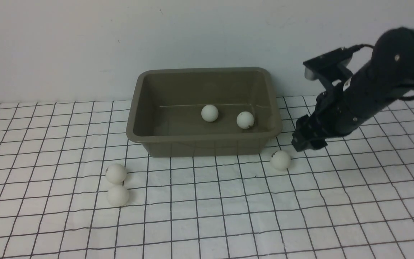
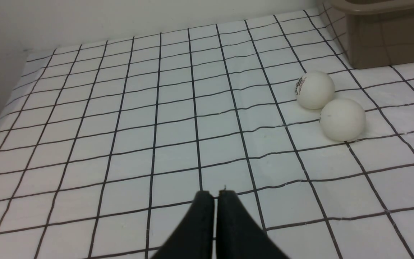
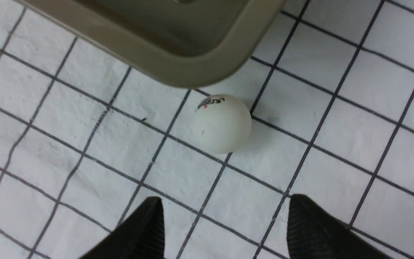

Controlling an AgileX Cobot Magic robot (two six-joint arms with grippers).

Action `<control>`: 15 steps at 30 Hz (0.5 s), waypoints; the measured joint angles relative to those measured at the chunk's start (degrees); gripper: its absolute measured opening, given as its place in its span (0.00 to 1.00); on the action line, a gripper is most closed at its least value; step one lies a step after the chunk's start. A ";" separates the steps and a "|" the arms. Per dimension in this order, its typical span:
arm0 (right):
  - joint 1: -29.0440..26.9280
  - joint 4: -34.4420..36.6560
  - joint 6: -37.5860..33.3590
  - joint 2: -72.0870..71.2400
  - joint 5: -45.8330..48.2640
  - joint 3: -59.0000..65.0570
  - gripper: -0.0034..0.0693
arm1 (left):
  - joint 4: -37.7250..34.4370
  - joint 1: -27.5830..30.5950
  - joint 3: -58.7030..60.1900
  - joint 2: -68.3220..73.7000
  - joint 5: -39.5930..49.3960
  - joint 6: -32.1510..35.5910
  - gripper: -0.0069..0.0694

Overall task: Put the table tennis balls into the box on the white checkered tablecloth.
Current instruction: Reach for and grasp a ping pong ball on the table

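Now | matte round ball | smooth olive box | right pincer spread | left pincer pressed together

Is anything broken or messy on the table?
Nothing looks broken or spilled. The box stands upright with two balls inside. Outside, three more balls just wait on the cloth, which is only a little wrinkled.

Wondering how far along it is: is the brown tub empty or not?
Not empty. Two white balls lie inside the box; three other balls sit outside on the checkered cloth.
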 joint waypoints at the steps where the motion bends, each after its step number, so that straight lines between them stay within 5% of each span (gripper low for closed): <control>1: 0.08 0.00 -0.05 -0.23 -1.69 1.00 0.62 | 0.00 0.00 0.00 0.00 0.00 0.00 0.09; 8: 4.95 -2.70 -2.87 2.20 -15.08 5.71 0.62 | 0.00 0.00 0.00 0.00 0.00 0.00 0.09; 15: 5.89 -6.62 -0.72 6.87 -18.03 5.71 0.62 | 0.00 0.00 0.00 0.00 0.00 0.00 0.09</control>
